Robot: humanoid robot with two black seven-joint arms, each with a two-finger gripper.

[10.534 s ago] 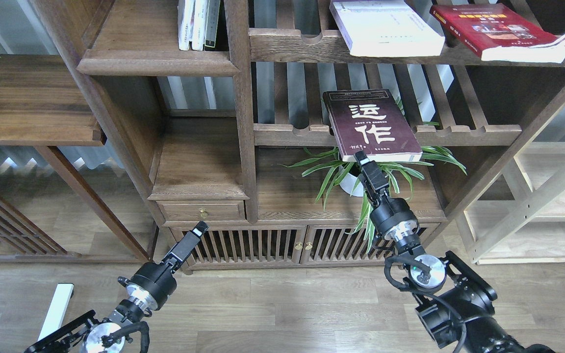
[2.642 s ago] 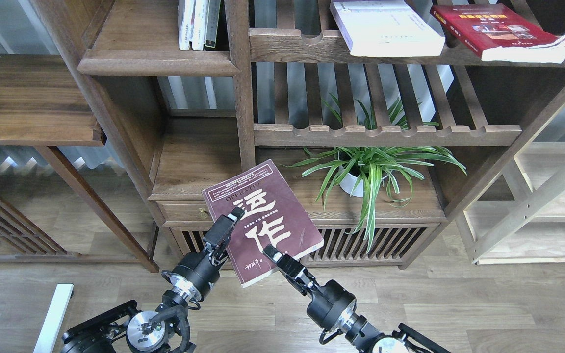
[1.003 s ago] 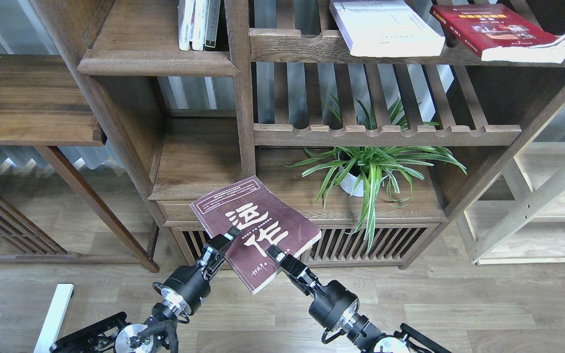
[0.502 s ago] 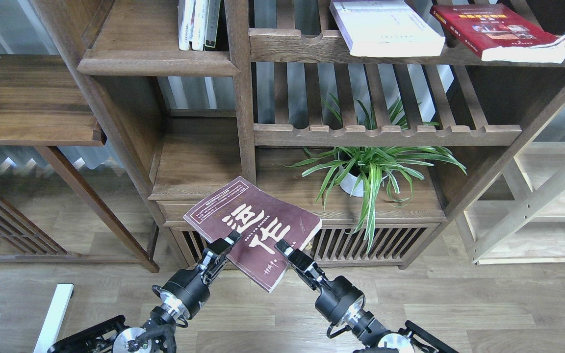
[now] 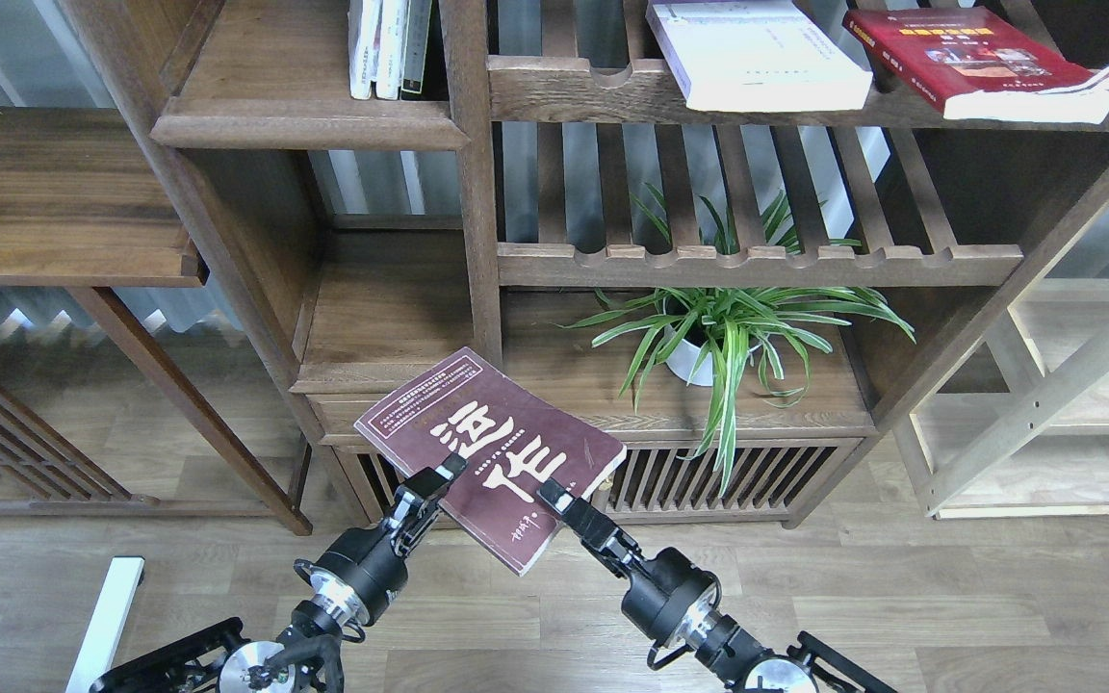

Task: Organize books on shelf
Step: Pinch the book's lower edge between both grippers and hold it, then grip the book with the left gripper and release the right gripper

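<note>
The maroon-brown book [image 5: 477, 438] with big white characters hangs tilted in the air in front of the low cabinet. My right gripper [image 5: 554, 499] is shut on its lower right edge. My left gripper [image 5: 446, 472] touches its lower left edge; its fingers cannot be told apart. The white-lavender paperback [image 5: 757, 53] and the red book [image 5: 978, 60] lie flat on the top slatted shelf. The solid dark-walnut shelf [image 5: 309, 123] with the moulded front edge is at the upper left, far above both grippers.
Thin white-spined and black-spined books [image 5: 389, 48] stand on that solid shelf. A lower solid board [image 5: 391, 322] sits above a drawer [image 5: 399, 416]. A potted plant [image 5: 718, 332] stands right of the book. A slatted shelf [image 5: 757, 265] is above it. A lighter rack [image 5: 1055, 404] is at the right.
The book has turned slightly, its top corner shifting left and down. My right gripper has moved down and left with it. My left gripper has moved to the book's left edge.
</note>
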